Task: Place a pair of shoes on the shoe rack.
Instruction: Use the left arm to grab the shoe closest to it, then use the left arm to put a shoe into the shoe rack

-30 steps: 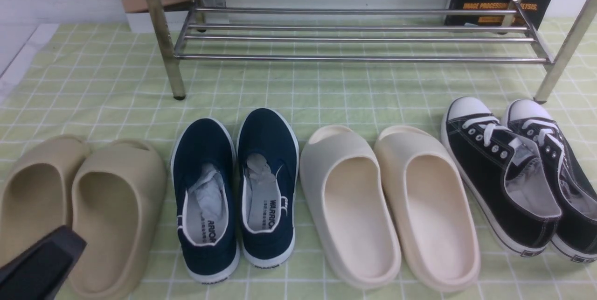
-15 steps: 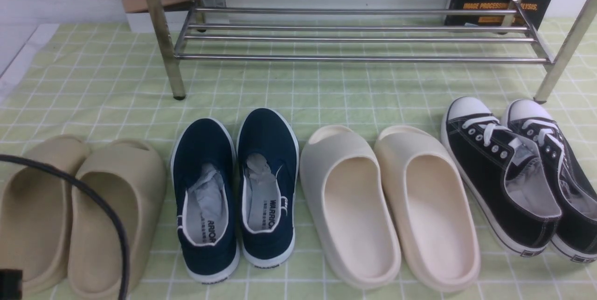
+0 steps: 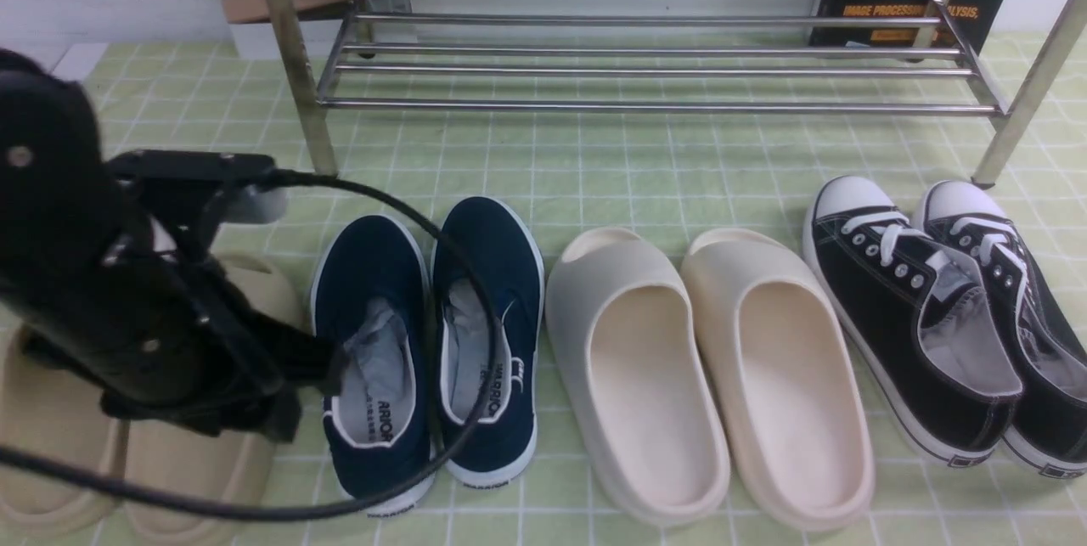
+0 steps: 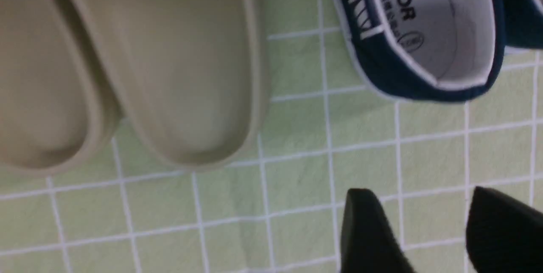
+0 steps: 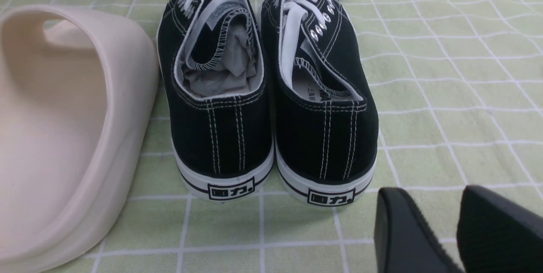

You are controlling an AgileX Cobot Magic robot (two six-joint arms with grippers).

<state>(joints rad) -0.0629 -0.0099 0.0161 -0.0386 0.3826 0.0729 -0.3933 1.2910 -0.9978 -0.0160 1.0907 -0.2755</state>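
Task barely started: nothing on the shoe rack yet, both shoes to lift and place. The pair of shoes sat side by side on the green checked tabletop, toes toward the rack. Left end effector was released, fingers spread with only cloth between them. The nearer navy heel lay just ahead of it, close but not touching. The other navy shoe was beyond that one, toward the robot's right. The rack was well ahead of this end effector, past the shoes. Beige slides lay just beside it on the other side. Right end effector was parted and empty, behind the black sneakers, far from the navy pair.
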